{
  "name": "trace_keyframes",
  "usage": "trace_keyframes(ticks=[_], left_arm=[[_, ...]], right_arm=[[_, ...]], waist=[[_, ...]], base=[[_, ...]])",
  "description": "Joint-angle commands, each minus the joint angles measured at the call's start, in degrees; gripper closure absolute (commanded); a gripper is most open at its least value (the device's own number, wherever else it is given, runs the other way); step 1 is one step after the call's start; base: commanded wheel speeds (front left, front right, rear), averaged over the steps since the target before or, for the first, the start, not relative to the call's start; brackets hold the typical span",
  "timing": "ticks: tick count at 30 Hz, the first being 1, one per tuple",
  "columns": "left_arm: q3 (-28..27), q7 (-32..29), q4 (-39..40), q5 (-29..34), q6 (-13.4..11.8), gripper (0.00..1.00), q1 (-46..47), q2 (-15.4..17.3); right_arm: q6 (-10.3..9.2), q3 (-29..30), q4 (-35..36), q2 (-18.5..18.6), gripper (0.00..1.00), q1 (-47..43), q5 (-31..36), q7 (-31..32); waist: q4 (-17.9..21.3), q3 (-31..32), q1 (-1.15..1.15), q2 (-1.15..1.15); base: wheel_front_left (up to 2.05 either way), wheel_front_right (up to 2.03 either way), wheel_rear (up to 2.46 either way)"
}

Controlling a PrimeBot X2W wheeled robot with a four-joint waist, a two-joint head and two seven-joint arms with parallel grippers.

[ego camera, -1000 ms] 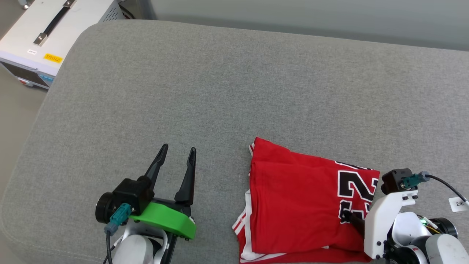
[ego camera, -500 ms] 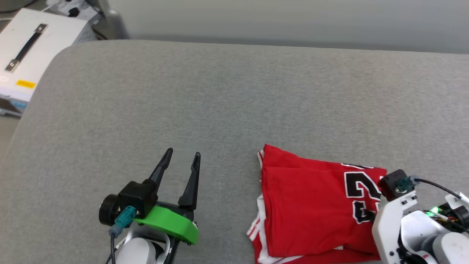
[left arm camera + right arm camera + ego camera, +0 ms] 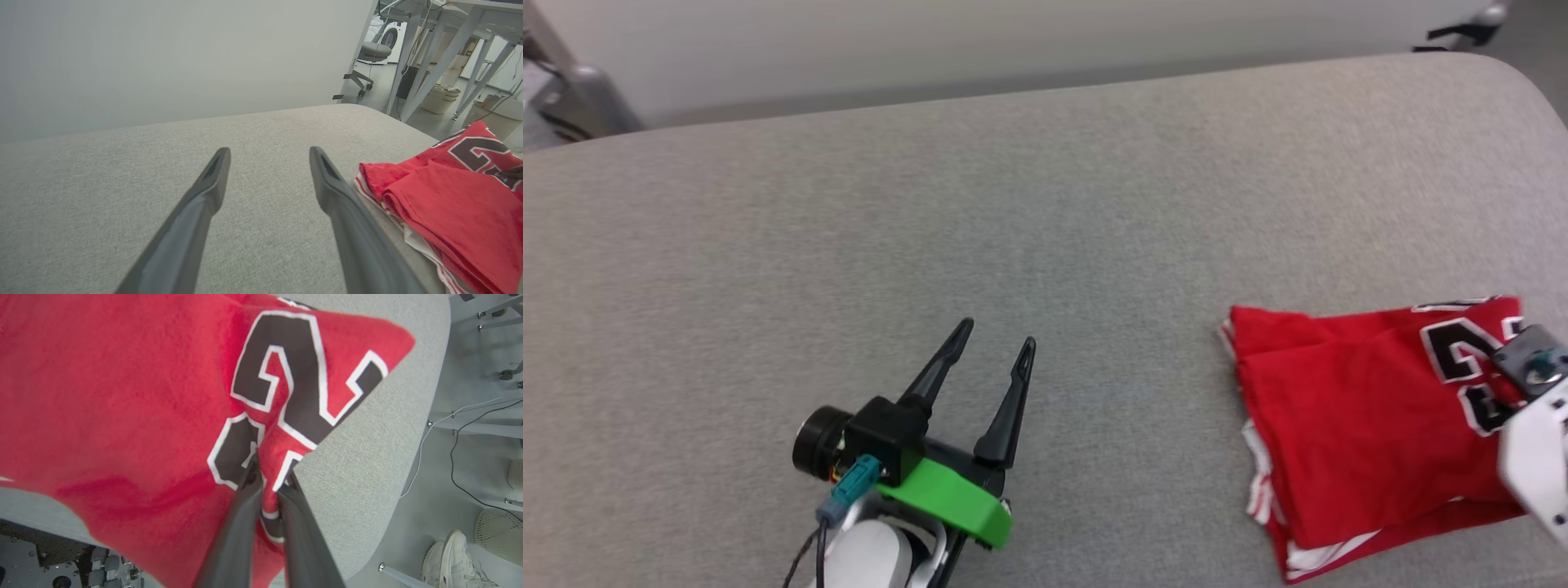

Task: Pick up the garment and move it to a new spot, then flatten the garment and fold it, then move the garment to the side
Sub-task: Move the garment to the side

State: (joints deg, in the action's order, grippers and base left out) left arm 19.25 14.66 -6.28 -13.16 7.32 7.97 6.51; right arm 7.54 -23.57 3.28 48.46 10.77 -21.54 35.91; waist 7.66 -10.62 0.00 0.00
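Grey cushion (image 3: 849, 204), office chair (image 3: 372, 51), woven basket (image 3: 440, 99), white shoe (image 3: 451, 559)

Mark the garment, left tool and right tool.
garment (image 3: 1347, 425): head view, plain red top layer of the fold.
left tool (image 3: 997, 332): head view, gap midway between its open fingertips.
right tool (image 3: 269, 479): right wrist view, midway between fingertips pinching the printed edge.

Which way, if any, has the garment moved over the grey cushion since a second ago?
Yes. The garment has slid to the robot's right, toward the rounded right end of the grey cushion, pinched in the right gripper. The camera turned too.
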Motion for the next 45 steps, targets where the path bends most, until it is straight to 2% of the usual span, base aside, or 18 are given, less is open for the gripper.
trace_keyframes(ticks=[1, 4, 11, 12, 13, 19, 27, 31, 32, 33, 39, 45], left_arm=[[0.2, 0.3, 0.7, 0.4, 0.2, 0.0, 1.9, 0.8], [1.2, 0.3, 1.8, 1.0, 0.2, 0.0, 3.9, 2.1], [1.7, 0.3, 5.4, 1.9, 0.2, 0.0, 8.9, 5.3], [2.1, -0.3, 6.9, 2.1, 0.2, 0.0, 10.9, 6.1], [2.2, -0.5, 7.6, 2.1, 0.2, 0.0, 11.5, 6.4], [1.9, -2.2, 11.2, 2.0, 0.0, 0.0, 13.0, 8.1], [1.0, -3.4, 14.5, 1.9, -0.6, 0.0, 13.7, 9.3], [0.9, -3.4, 14.9, 1.8, -0.9, 0.0, 13.5, 9.6], [1.0, -3.3, 14.6, 1.7, -1.1, 0.0, 13.4, 9.6], [1.1, -3.1, 14.3, 1.6, -1.1, 0.0, 13.3, 9.4], [1.6, -2.0, 12.1, 0.8, -1.3, 0.0, 13.0, 8.5], [0.5, -0.2, 8.3, -0.9, -1.9, 0.0, 11.2, 7.0]], right_arm=[[-0.05, 0.0, -1.2, 1.4, 1.0, 1.6, -0.4, -1.3], [-0.05, 0.2, -4.6, 3.7, 1.0, 3.3, -0.6, -4.5], [-0.05, 3.2, -16.9, 3.8, 1.0, 8.5, 0.7, -14.5], [-0.05, 5.8, -22.5, 3.2, 1.0, 11.0, 2.0, -18.8], [-0.05, 7.0, -24.7, 2.8, 1.0, 12.3, 2.7, -20.6], [-0.05, 12.5, -37.3, -0.1, 1.0, 18.4, 8.1, -27.0], [-0.05, 20.1, -49.3, -4.6, 1.0, 25.5, 14.9, -33.0], [-0.05, 21.3, -52.9, -7.1, 1.0, 27.2, 17.3, -34.2], [-0.05, 22.0, -54.4, -8.0, 0.65, 28.0, 17.9, -34.6], [-0.05, 22.2, -55.1, -8.4, 0.01, 28.3, 18.4, -34.8], [-0.05, 23.1, -56.6, -8.3, 0.0, 29.3, 20.4, -35.0], [-0.05, 22.6, -52.3, -7.1, 0.0, 28.7, 19.7, -35.0]], waist=[[5.7, -5.8, 0.0, 0.0], [8.0, -9.6, 0.0, 0.0], [10.9, -17.7, 0.0, 0.0], [10.7, -20.3, 0.0, 0.0], [10.6, -21.0, 0.0, 0.0], [9.3, -24.5, 0.0, 0.0], [7.3, -27.6, 0.0, 0.0], [6.9, -27.9, 0.0, 0.0], [6.8, -27.6, 0.0, 0.0], [6.8, -27.2, 0.0, 0.0], [6.3, -23.4, 0.0, 0.0], [5.1, -15.9, 0.0, 0.0]], base=[[0.0, 0.0, 0.0], [0.0, 0.0, 0.0], [0.0, 0.0, 0.0], [0.0, 0.0, 0.0], [0.0, 0.0, 0.0], [0.0, 0.0, 0.0], [0.0, 0.0, 0.0], [0.0, 0.0, 0.0], [0.0, 0.0, 0.0], [0.0, 0.0, 0.0], [0.0, 0.0, 0.0], [0.0, 0.0, 0.0]])
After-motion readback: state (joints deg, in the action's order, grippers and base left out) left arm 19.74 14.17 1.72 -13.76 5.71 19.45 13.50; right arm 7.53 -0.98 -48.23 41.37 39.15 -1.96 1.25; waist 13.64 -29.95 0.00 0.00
